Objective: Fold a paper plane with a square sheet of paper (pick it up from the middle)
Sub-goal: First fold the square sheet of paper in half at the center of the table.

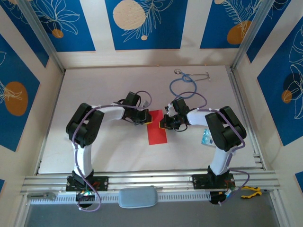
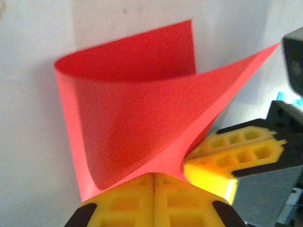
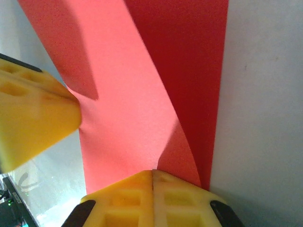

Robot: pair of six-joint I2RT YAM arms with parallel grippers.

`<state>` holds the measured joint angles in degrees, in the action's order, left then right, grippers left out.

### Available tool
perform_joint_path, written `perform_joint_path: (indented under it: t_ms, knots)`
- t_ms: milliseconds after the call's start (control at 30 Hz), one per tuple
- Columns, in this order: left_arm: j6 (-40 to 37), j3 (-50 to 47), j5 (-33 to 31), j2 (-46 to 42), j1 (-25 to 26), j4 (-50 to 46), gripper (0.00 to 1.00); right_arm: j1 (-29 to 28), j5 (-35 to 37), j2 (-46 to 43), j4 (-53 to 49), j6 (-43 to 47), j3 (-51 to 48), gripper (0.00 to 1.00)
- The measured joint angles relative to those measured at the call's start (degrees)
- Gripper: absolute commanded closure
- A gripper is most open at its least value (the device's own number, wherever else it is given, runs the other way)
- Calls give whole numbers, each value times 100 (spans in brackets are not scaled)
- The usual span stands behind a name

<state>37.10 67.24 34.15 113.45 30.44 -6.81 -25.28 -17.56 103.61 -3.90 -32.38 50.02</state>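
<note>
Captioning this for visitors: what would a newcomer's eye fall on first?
The bright red sheet of paper at the middle of the table, curled upward and pinched from either side by the left pincer and the right pincer, both shut on it. Next, the blue stethoscope, looped on the table's far side.

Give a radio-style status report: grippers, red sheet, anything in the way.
Left gripper and right gripper both shut on the red sheet. Sheet curled up between them, not yet a plane. Blue stethoscope farther back, clear of it.
</note>
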Motion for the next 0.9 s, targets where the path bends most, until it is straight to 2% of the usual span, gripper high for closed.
perform_joint_path:
  t_ms: [567,900]
  knots:
    - [26,-37,164,299,-227,240,95,2,-2,0,-52,2,13,100]
    - [-85,597,140,387,-236,-203,95,44,-4,0,-160,26,50,100]
